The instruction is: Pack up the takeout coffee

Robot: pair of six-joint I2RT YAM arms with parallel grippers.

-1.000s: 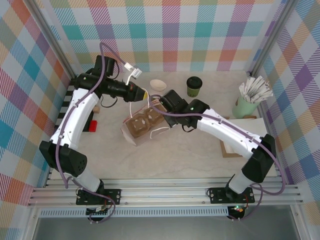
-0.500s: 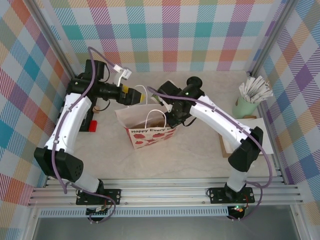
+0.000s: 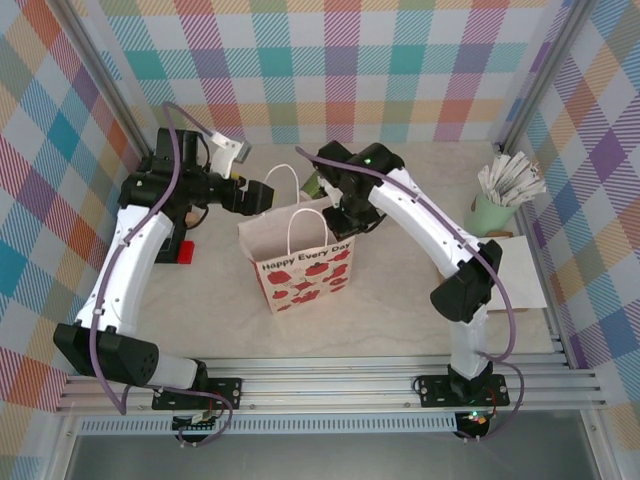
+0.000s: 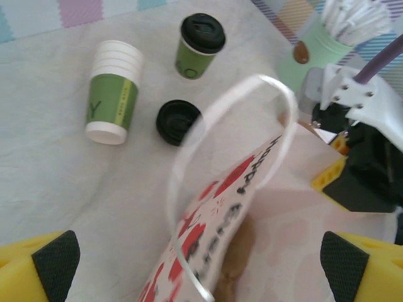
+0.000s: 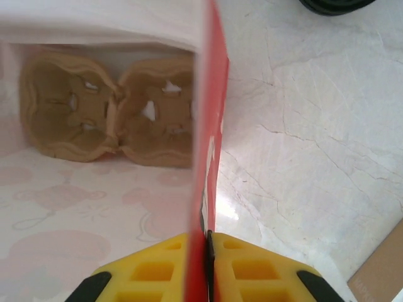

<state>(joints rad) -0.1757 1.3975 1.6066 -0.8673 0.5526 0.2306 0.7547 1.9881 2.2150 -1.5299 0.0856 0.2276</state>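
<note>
The left fingers (image 4: 53, 264) spread wide at the top of the paper gift bag (image 3: 300, 262), grasping nothing; the right fingers (image 5: 151, 270) pinch its wall. The takeout coffee (image 4: 201, 45) stands on the desk (image 4: 56, 176) beyond the bag.

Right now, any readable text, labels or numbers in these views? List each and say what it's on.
"Happy Every Day": red print on the front of the paper gift bag, read from the top view.
Same print in the left wrist view: blurred, not readable.
Pale mark on the side of the stack of green cups: only part of it shows, not readable.
Raised marks on the lid of the takeout coffee: too small to read.
No other text or numbers are legible.
</note>
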